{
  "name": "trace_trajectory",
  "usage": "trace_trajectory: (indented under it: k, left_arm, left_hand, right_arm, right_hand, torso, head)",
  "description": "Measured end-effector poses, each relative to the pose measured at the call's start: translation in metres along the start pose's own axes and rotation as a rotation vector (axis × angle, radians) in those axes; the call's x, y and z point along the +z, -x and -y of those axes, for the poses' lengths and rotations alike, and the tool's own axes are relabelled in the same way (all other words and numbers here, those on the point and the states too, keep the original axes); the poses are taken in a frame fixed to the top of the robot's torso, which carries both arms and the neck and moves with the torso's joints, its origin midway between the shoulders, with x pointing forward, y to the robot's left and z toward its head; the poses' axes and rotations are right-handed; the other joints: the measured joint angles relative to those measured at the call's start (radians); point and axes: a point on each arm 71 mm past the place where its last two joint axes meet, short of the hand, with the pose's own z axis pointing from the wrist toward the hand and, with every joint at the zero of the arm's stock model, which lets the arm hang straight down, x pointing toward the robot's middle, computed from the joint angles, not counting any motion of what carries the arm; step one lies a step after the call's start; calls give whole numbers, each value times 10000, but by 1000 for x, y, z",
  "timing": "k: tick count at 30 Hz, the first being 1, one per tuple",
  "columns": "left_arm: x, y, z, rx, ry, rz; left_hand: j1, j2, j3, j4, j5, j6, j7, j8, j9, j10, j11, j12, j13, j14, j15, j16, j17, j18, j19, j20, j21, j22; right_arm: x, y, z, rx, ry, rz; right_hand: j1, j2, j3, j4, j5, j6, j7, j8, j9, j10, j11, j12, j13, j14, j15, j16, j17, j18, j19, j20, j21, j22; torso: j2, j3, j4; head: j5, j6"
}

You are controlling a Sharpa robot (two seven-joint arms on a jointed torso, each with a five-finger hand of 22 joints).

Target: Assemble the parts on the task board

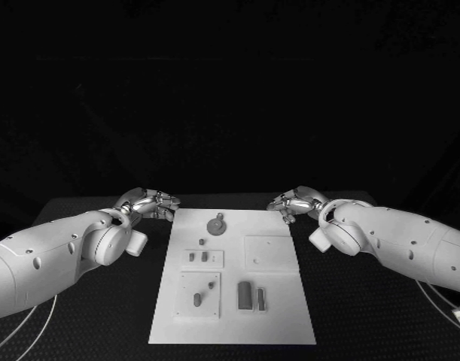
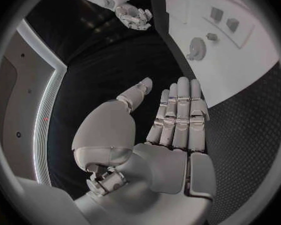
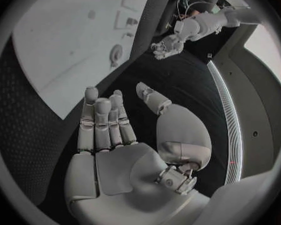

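Observation:
The white task board (image 1: 278, 308) lies in the middle of the black table. On it sit a round grey part (image 1: 217, 225) near the far end, two small parts (image 1: 198, 257) on a raised square at its left, two small parts (image 1: 198, 299) lower left, and two upright bars (image 1: 252, 296) near the front. My left hand (image 1: 150, 204) hovers off the board's far left corner, fingers straight and apart, holding nothing (image 2: 172, 117). My right hand (image 1: 298, 201) hovers off the far right corner, likewise flat and empty (image 3: 106, 122). The board (image 2: 240, 60) and the round part (image 2: 195, 48) also appear in the left wrist view.
A bare raised square (image 1: 270, 253) sits on the board's right half. Thin cables (image 1: 1, 338) trail on the table at the near left and near right. Black table surface (image 1: 99, 301) surrounds the board on both sides.

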Motion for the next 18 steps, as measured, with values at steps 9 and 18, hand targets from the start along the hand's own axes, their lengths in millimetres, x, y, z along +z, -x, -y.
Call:
trace_trajectory:
  k: [9,18]
  left_arm:
    - [10,23,4,-812,-289,384]
    - [21,21,8,-1106,-567,584]
  left_hand:
    - [-419,196,-236,-297,-279,-719,-55,-302,-174,-869,158,-508,-328,-1879,689,-1791,-336,2,-2321,858,-46,-1047]
    - [-1118,5,-1270,-479,-278,-2619,-897,-990,-314,-3357,-63,-1009,-1237,-4180,1021,-3211,-804,2,-4209,1630,-46,-2266]
  right_arm:
    - [24,15,3,2044,604,852]
    - [28,9,-5,3167,1487,876]
  right_hand:
    - [-39,515,32,-18,0,-912,249,-128,-359,-887,1086,-5532,-5109,-2807,2223,-6524,-2992,-1594,-5105,1260,-3610,-1175]
    - [-270,746,-1554,-395,-40,-1495,211,-190,-772,-693,1149,-7616,-7165,-3162,2379,-8368,-4063,-1761,-5386,1367,-4324,-1325]
  torso:
    - [-212,-37,-43]
    - [-361,11,-97]
  head:
    - [144,499]
    - [339,545]
